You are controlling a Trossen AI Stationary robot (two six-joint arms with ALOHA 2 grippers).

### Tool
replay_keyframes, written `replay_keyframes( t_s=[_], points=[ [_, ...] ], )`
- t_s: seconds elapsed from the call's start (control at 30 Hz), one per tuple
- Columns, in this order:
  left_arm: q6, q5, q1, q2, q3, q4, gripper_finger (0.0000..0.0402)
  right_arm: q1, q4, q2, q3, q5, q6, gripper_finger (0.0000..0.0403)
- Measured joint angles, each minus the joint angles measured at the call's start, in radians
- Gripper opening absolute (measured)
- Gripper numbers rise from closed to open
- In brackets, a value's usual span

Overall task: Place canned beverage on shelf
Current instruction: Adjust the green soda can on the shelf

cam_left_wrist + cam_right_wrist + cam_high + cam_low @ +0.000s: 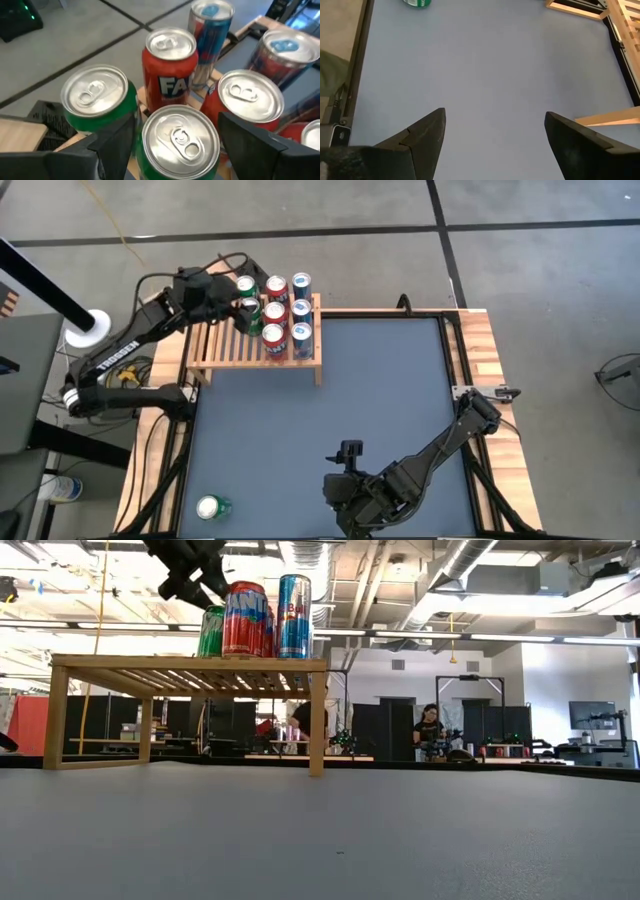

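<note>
Grasping is the step in hand, to judge by your left pincer (177,142), which sits over the far left end of the shelf (225,350) with its fingers spread either side of a green can (180,142) and clear of its sides. That can stands upright on the slats, second in the left column, with another green can (97,97) beside it and red cans (169,60) and blue cans (210,25) packed close around. To finish well, you should lift straight up before you swing away, since the neighbours stand just beside each finger and a sideways drift could tip one. Close the fingers on the can before you lift. Your right pincer (492,135) waits at the near edge of the worktop (330,400), fingers wide and holding nothing. One more green can (213,507) sits at the near left corner of the worktop, well apart from the shelf, and looks like the next one to fetch.
</note>
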Motion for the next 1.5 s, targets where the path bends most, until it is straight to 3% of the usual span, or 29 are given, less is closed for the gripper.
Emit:
replay_keyframes(
  t_s=[1.5],
  points=[
    [0.111, 0.000, -0.001, 0.028, 0.001, -0.063, 0.0284, 0.003, 0.000, 0.000, 0.000, -0.002, 0.000, 0.0329]
  ],
)
